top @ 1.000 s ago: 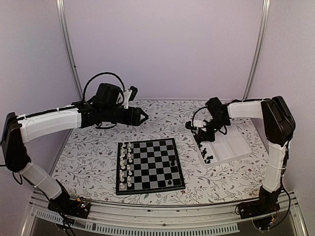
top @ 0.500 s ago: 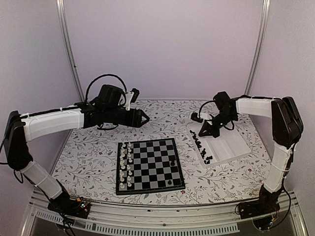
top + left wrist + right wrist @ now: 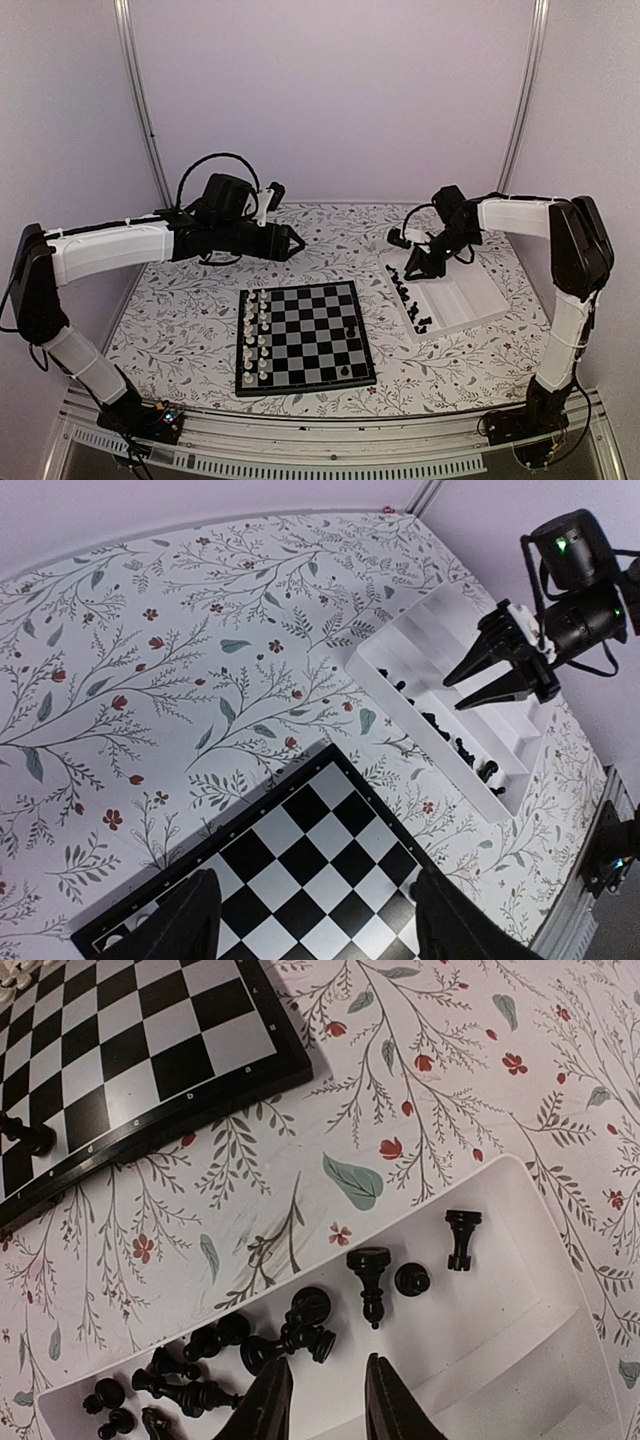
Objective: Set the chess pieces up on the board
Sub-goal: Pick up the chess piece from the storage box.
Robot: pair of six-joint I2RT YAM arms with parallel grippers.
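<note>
Black fingers of the right gripper [image 3: 325, 1368] stand slightly parted and empty just above the chess pieces [image 3: 290, 1340] heaped in the white tray [image 3: 500, 1290] — beside the board [image 3: 130, 1050]. The left gripper [image 3: 312, 880] hangs wide open, holding nothing, above the table behind the board.

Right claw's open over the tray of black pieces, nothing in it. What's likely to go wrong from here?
1. The black pieces by the right claw lie heaped and touching, so closing there may catch two or scatter the neighbours.
2. Several lie on their sides in the tray. One gripped that way probably won't stand when set on the board.
</note>
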